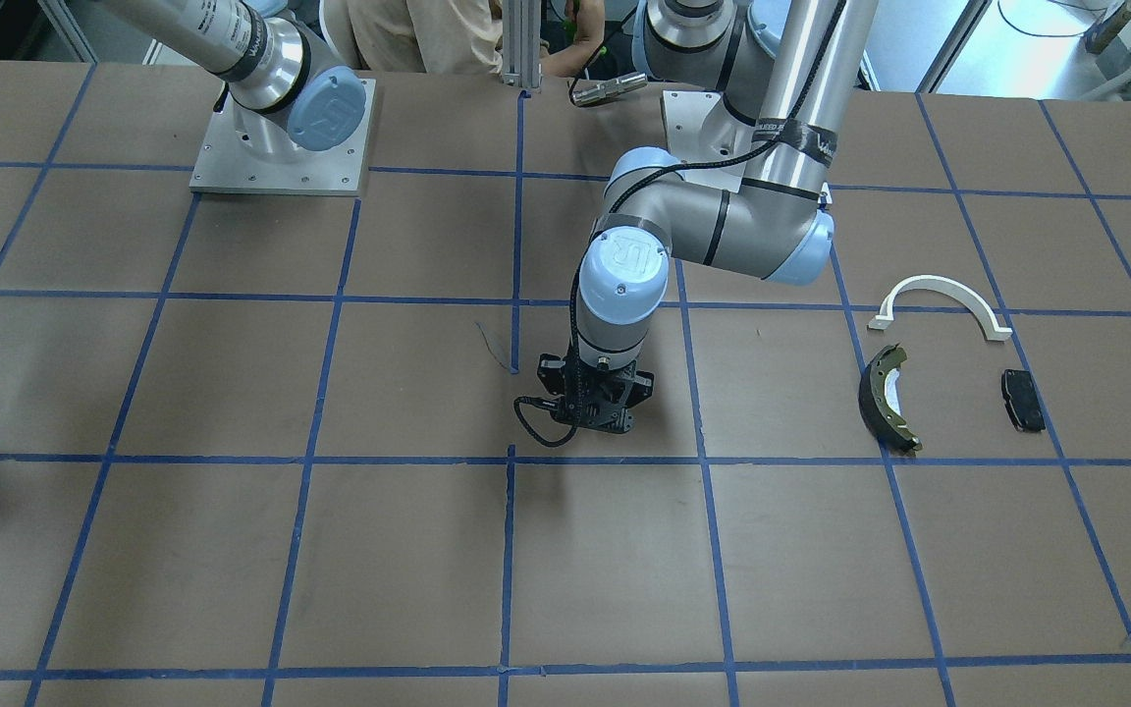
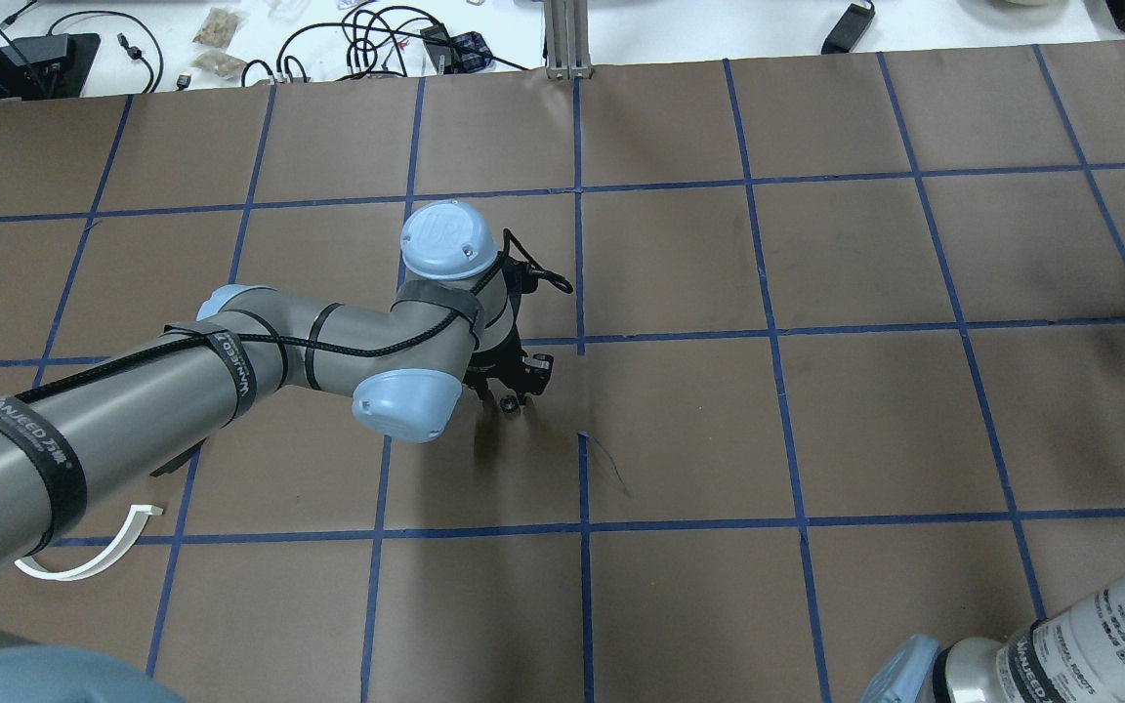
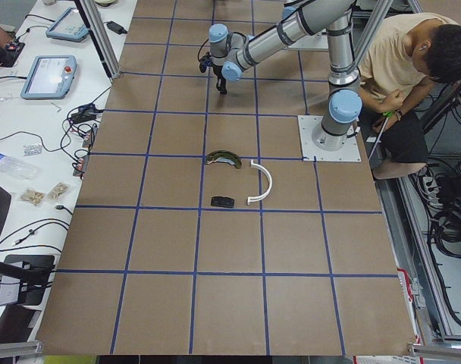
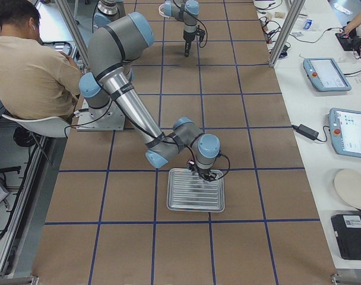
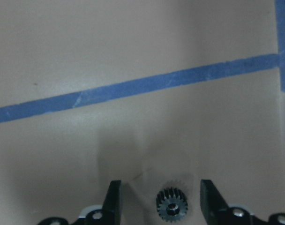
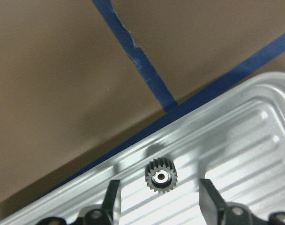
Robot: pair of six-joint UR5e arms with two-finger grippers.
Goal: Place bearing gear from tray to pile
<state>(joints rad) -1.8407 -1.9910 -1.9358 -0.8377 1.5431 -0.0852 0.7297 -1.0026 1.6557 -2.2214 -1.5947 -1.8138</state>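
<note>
Bearing gear point(image 6: 161, 176), small and dark with teeth, lies flat in the tray point(image 6: 245, 140), close to its rim. The right jaws hang over it, wide apart, one on each side, and do not touch it.

A second gear point(image 5: 172, 205) just like it lies on the brown surface point(image 5: 133, 37), near a blue tape line point(image 5: 133, 88). The left jaws stand apart around it and do not touch it. That spot is in the middle of the surface.

The pile point(image 3: 224, 158) is well apart from it. It has a white half-ring bracket point(image 1: 934, 283), a curved brake shoe point(image 1: 880, 398) and a small black pad point(image 1: 1022, 400), near one another but not touching.
</note>
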